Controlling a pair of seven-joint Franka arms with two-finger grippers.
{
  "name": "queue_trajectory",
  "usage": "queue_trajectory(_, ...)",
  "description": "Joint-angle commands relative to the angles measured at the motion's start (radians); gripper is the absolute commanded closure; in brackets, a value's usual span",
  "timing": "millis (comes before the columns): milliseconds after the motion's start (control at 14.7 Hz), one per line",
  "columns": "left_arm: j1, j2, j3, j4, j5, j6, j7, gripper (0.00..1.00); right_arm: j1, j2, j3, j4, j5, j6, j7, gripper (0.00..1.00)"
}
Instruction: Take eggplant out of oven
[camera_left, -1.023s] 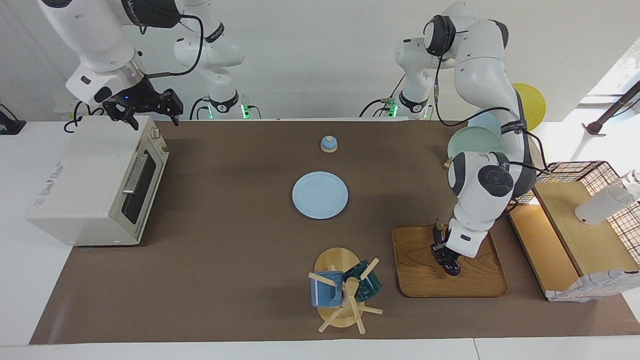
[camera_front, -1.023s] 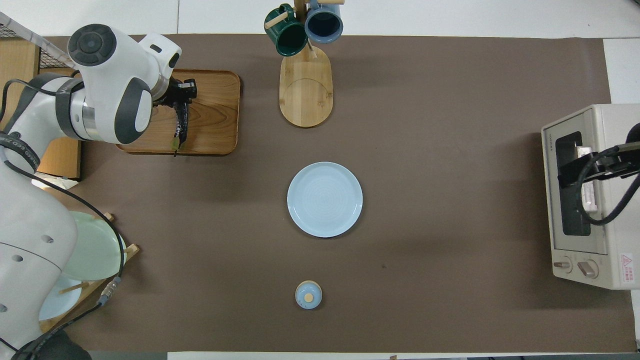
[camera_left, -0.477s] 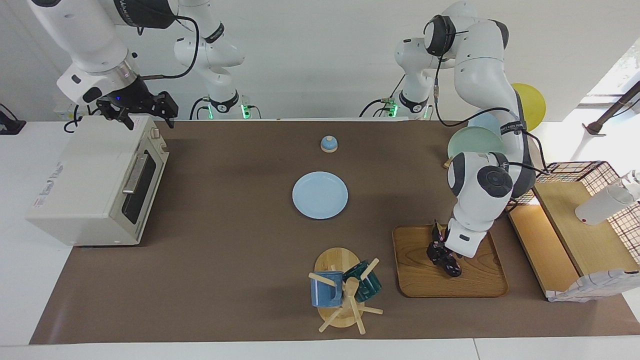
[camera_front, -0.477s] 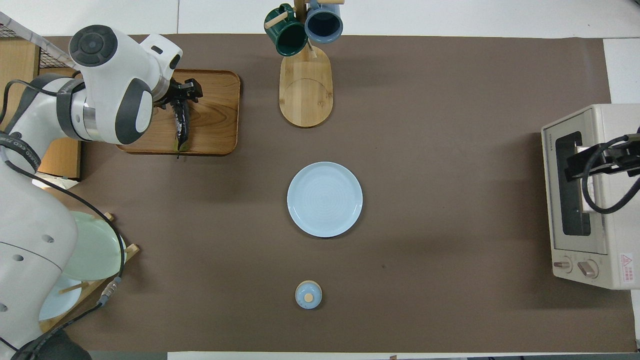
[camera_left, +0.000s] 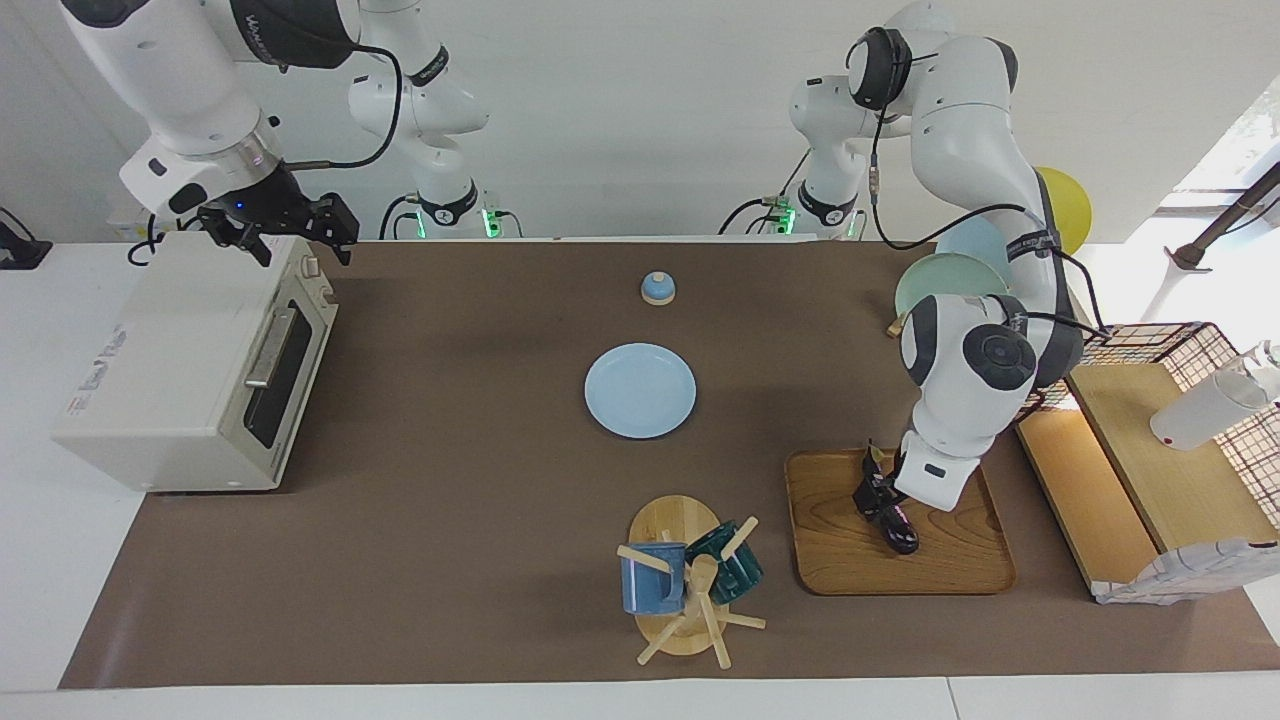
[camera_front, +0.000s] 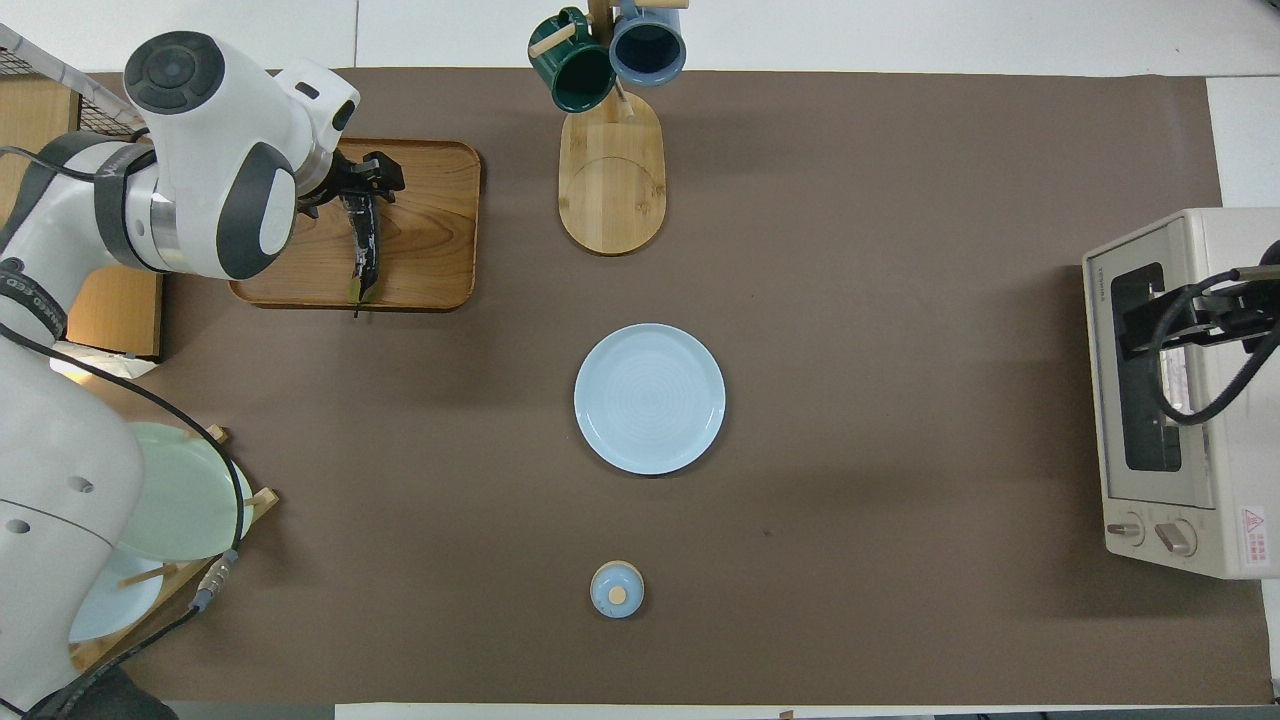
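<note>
The dark purple eggplant (camera_left: 903, 538) (camera_front: 365, 255) lies on the wooden tray (camera_left: 960, 570) (camera_front: 430, 250) at the left arm's end of the table. Its green stem tip points toward the robots. My left gripper (camera_left: 882, 500) (camera_front: 358, 185) hangs open just over the eggplant's end that is farther from the robots, with its fingers spread to either side. The cream-white oven (camera_left: 190, 360) (camera_front: 1170, 400) stands at the right arm's end with its glass door closed. Above the oven's top, my right gripper (camera_left: 285, 232) (camera_front: 1185, 320) is open and holds nothing.
A light blue plate (camera_left: 640, 390) (camera_front: 649, 398) sits mid-table, with a small blue lidded pot (camera_left: 657, 288) nearer the robots. A wooden mug tree (camera_left: 690, 590) with two mugs stands beside the tray. A plate rack (camera_left: 950, 280) and a wooden shelf (camera_left: 1130, 470) line the left arm's end.
My left gripper has opened and let go of the eggplant, which now rests on the tray, and the hand has risen a little. My right gripper shifted slightly above the oven.
</note>
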Motion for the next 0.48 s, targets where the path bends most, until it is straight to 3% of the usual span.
queue_trajectory(0,0.000,-0.077,-0.003,-0.006,0.014,-0.073,0.007,0.00,-0.010,-0.029,0.000,-0.039,0.029,0.023,0.019,0.00)
queue_trajectory(409,-0.006,-0.231,-0.008,-0.014,0.014,-0.260,0.098,0.00,-0.020,-0.040,0.000,-0.060,0.029,0.042,0.017,0.00)
